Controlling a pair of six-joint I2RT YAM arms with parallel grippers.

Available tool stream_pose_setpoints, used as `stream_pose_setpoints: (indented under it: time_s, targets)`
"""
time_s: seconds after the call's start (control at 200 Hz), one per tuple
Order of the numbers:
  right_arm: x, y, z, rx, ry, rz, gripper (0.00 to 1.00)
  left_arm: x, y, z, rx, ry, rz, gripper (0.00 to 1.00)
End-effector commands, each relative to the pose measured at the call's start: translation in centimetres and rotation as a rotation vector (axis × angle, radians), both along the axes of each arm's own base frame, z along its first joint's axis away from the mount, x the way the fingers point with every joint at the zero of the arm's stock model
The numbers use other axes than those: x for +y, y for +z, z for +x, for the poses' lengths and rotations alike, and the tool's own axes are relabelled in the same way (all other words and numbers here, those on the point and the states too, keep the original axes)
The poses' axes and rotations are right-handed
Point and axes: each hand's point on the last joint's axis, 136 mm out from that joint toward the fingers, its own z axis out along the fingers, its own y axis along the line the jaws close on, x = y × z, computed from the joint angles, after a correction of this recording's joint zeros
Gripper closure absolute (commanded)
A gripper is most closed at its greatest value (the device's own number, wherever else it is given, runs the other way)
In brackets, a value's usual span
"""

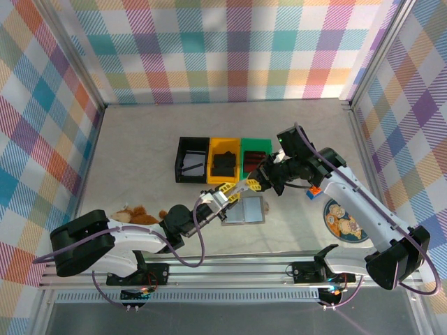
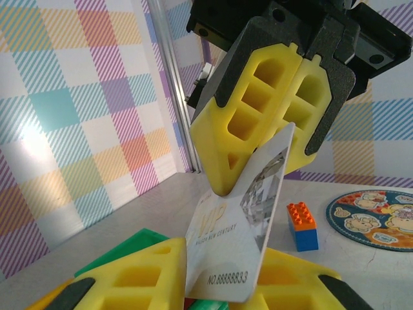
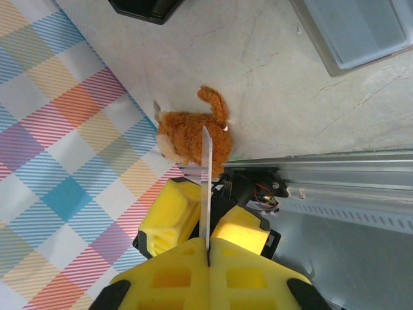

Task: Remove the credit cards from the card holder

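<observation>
Right gripper [image 3: 208,257]: I have it pinched shut on one end of a white VIP card [image 2: 232,239], which shows edge-on between its pads.
Left gripper [image 2: 222,261]: its jaws are apart, with one yellow finger on either side of the card's other end. I cannot tell whether a pad touches the card.
Key relation: the card hangs in the air and spans from the right tips straight into my left jaws, with its printed number at the left end. It is foreshortened, so I cannot say which side is the long one.
Card holder [image 1: 244,209]: it lies open on the table, just on the near side of both grippers. I cannot make out any cards in it.
Step, as I judge it: passing this card between the arms.
Risk: if the left jaws close off-square, the card could twist.
Nearby: a plush toy [image 3: 193,139] and an orange-and-blue brick [image 2: 302,226], both clear of the card.
</observation>
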Motion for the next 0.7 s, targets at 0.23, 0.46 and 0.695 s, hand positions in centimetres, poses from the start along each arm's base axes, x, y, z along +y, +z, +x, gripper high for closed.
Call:
stream_pose_setpoints:
  time_s: [0.23, 0.46, 0.695]
  targets:
    - [0.3, 0.8, -0.5, 0.007, 0.009, 0.040, 1.00, -0.1, 0.7, -0.5, 0.003, -0.026, -0.047, 0.86]
    - [0.1, 0.8, 0.1, -0.032, -0.004, 0.030, 0.78, -0.4, 0.4, -0.6, 0.071, -0.048, -0.052, 1.00]
    - [-1.8, 1.3, 1.8, -0.091, -0.056, 0.008, 0.31, 1.1, 0.5, 0.4, 0.193, -0.013, -0.111, 1.00]
